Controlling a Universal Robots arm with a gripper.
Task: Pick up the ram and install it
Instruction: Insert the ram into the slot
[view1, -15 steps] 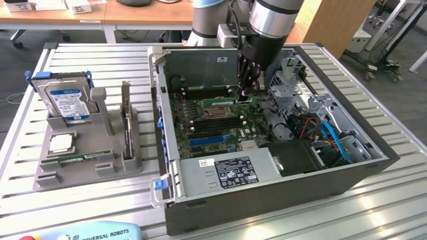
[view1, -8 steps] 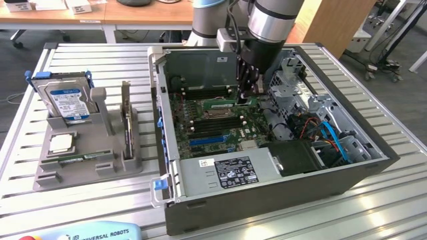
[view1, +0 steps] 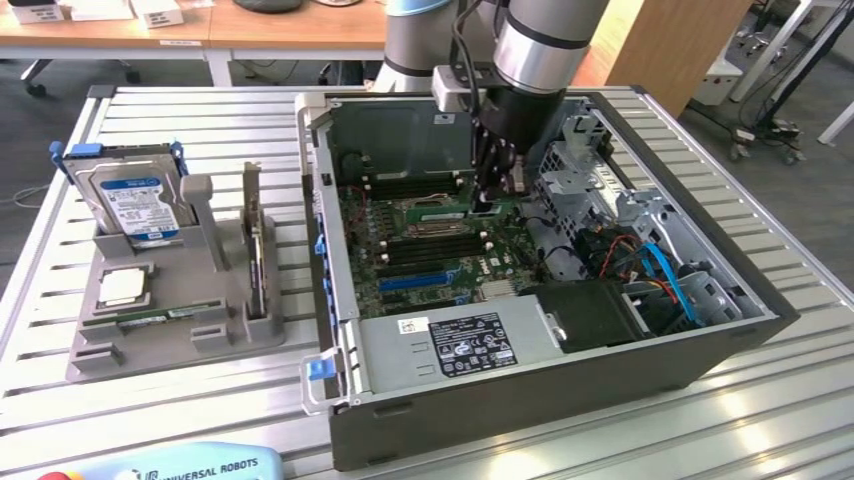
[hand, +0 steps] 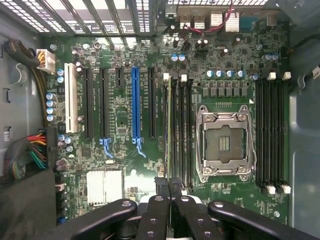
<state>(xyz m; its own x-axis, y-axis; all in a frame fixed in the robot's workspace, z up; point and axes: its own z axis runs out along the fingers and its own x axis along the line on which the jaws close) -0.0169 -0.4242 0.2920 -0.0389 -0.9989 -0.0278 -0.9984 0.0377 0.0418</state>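
The ram, seen edge-on as a thin pale strip, is lying along the slot farthest from the CPU socket in the bank beside it; whether it is seated cannot be told. The end effector is gripping it at one end, its fingertips closed together on it. The arm is reaching down into the open case, which is resting on the slatted tabletop. At the exterior view's left, well apart, a grey holder is carrying an upright hard drive.
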